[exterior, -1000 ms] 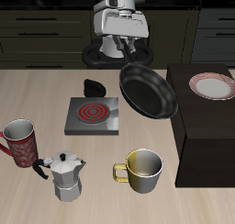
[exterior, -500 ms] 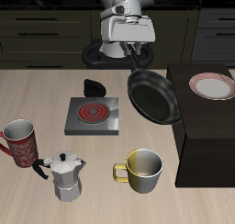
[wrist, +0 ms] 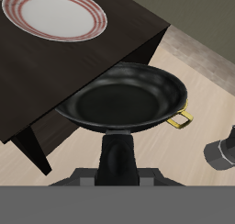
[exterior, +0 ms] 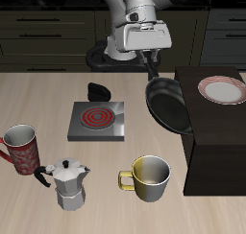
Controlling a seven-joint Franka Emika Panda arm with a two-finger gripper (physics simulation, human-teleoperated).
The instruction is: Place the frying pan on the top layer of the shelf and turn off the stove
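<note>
Gripper (exterior: 150,54): clamped on the pan's handle, carried above the table.
Frying pan (exterior: 168,104): black, hanging tilted below the gripper by its long handle (wrist: 119,157); its rim is partly hidden below the shelf's near edge.
Shelf (exterior: 226,132): dark box, just beyond the pan, flat top below gripper height.
Plate (exterior: 223,89): red-rimmed, on the shelf top, past the pan.
Stove (exterior: 97,120): on the table, below and to the pan's other side; coil glowing red.
Knob (exterior: 96,90): black, just behind the stove.
Yellow mug (exterior: 149,176): toward the front edge, well below the gripper.
Moka pot (exterior: 67,182): farther out, beside the mug.
Red mug (exterior: 21,147): farthest from the gripper.
</note>
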